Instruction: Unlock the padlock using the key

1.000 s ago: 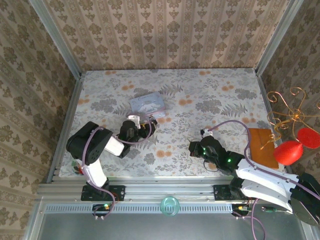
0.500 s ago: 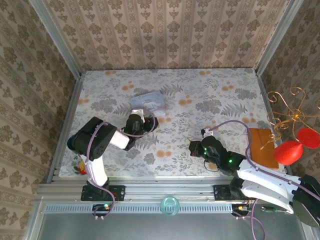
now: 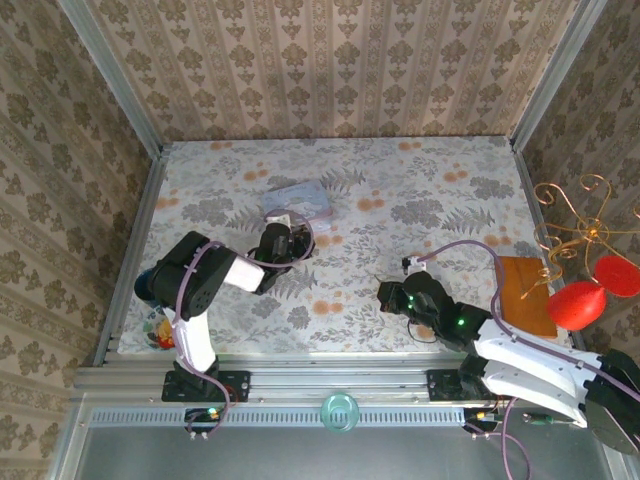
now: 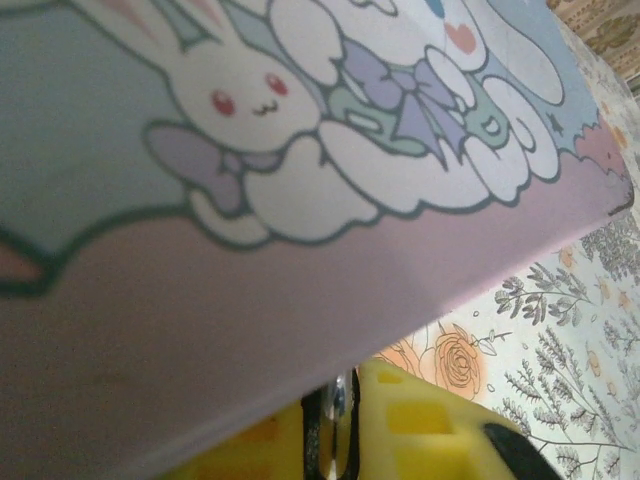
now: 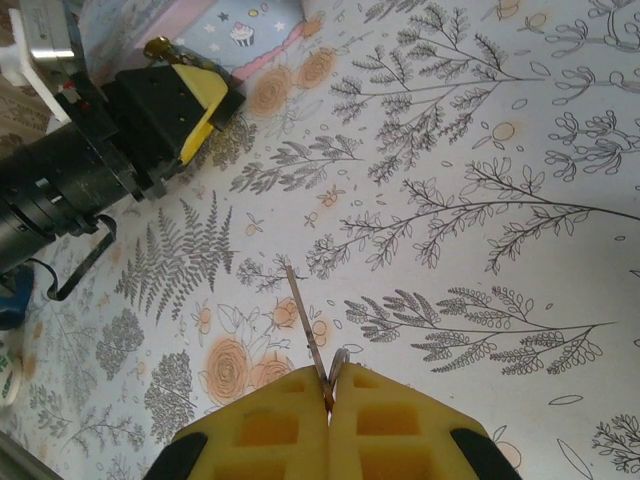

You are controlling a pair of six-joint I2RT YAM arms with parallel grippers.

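Note:
My right gripper (image 5: pixel 328 385) is shut on the key (image 5: pixel 305 320). The thin grey blade pokes out past the yellow pads above the flowered table, and a bit of its ring (image 5: pixel 340 365) shows. This gripper (image 3: pixel 385 297) is low at the centre right. My left gripper (image 3: pixel 297 240) reaches under the edge of the translucent bluish pouch (image 3: pixel 300 200). Its jaws (image 4: pixel 345 385) stand almost together on a narrow dark and silvery thing that looks like the padlock (image 4: pixel 343 400), most of it hidden by the pouch (image 4: pixel 300 150).
The pouch with the rabbit print lies tilted over the left fingers (image 5: pixel 205 95). A brown board (image 3: pixel 525 295) lies on the table at its right edge, and red shapes (image 3: pixel 578 303) and a gold wire stand (image 3: pixel 575 215) sit past that edge. Metal rails border the flowered table (image 3: pixel 430 190).
My left gripper has slid right and up under the pouch, and its jaws have closed. The pouch has shifted and tipped. The right arm has stayed still with the key.

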